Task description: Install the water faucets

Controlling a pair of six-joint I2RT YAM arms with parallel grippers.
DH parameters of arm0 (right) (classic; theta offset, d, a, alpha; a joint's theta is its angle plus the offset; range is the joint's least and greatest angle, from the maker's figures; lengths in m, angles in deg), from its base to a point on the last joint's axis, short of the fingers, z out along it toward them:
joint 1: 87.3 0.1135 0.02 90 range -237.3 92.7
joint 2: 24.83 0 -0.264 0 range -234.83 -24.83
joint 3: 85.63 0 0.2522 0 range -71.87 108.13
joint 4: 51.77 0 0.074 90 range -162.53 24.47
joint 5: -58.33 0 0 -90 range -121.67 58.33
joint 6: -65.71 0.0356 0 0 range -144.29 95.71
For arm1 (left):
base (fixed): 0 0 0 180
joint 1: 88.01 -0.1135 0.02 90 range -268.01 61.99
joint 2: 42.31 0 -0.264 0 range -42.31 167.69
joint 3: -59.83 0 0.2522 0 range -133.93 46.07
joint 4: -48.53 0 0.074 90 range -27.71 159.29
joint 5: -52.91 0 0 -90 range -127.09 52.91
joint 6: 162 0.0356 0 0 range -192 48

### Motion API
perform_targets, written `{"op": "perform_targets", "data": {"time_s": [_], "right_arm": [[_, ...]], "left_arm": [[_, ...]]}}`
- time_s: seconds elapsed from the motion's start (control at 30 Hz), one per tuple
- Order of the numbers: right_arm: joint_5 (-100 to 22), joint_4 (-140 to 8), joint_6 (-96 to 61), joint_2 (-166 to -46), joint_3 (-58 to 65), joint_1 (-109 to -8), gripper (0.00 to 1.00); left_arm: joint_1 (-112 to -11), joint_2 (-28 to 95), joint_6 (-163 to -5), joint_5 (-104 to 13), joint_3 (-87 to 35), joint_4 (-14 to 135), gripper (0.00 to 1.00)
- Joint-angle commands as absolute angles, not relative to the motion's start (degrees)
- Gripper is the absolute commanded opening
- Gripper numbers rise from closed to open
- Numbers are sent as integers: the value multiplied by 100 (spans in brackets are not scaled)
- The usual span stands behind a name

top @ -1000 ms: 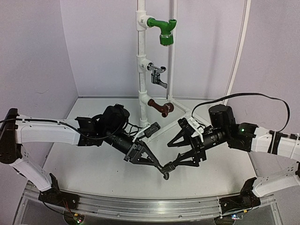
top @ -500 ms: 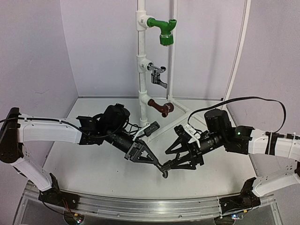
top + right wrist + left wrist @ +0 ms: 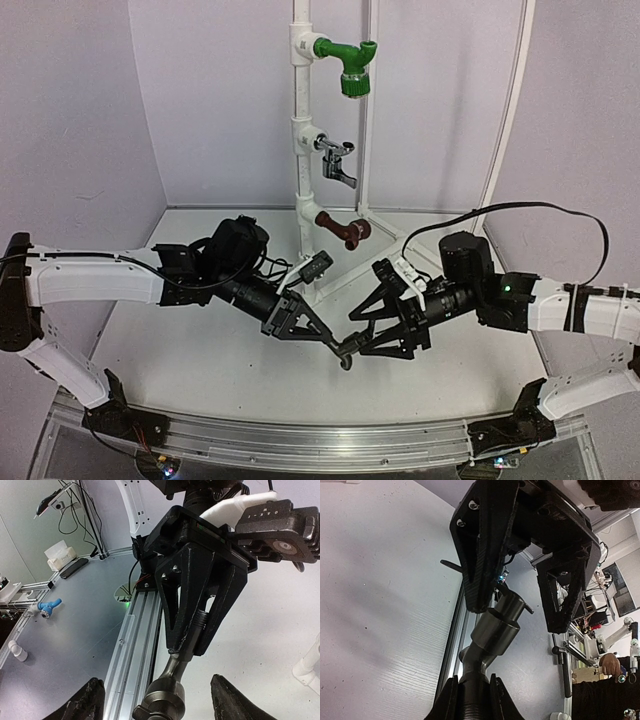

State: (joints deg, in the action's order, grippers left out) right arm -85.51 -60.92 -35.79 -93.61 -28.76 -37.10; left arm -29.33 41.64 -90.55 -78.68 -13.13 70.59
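dark faucet (image 3: 495,630) base cut by left wrist view's bottom edge; right gripper (image 3: 157,705) fingertips fully in view

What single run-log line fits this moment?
left pincer: shut on dark faucet, threaded end | right pincer: open, flanking its body, not gripping | pipe: green faucet, silver faucet, brown faucet mounted

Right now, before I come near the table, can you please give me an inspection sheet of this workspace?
surface: white table, no damage seen.
job's things: dark faucet held above the table; green faucet, silver faucet and brown faucet mounted on white pipe stand.
clutter: tissue box, blue faucet and white pipe fitting beyond the rail.
grippers: left gripper shut on dark faucet; right gripper open, one finger on each side of it, not touching.
cables: black cable loops over right arm.
surroundings: lilac walls; aluminium rail at near edge.
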Motion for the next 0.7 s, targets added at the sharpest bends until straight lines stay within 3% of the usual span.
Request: {"op": "perform_targets", "data": {"time_s": [0.0,0.2,0.3,0.47,0.57,0.67], "right_arm": [[-8551,-6344,-3721,-9402,-2991,-3635,75],[-8290,-7037,-4488,-9698,-2645,-3533,73],[-8270,-7052,-4590,-9741,-2570,-3528,65],[-8329,-6860,-4231,-9700,-2591,-3528,28],[-8412,-6466,-3641,-9675,-2754,-3527,12],[-8367,-6047,-3006,-9653,-2940,-3527,3]], "left_arm": [[-3045,3791,-8975,-8277,-1490,6466,0],[-3083,3836,-8870,-8857,-1561,6565,0],[-3133,3888,-8786,-8837,-1655,6753,0],[-3183,3943,-8729,-8492,-1728,6871,0],[-3185,3908,-8706,-7831,-1727,6862,0],[-3184,3739,-8628,-7190,-1606,6641,0]]}}
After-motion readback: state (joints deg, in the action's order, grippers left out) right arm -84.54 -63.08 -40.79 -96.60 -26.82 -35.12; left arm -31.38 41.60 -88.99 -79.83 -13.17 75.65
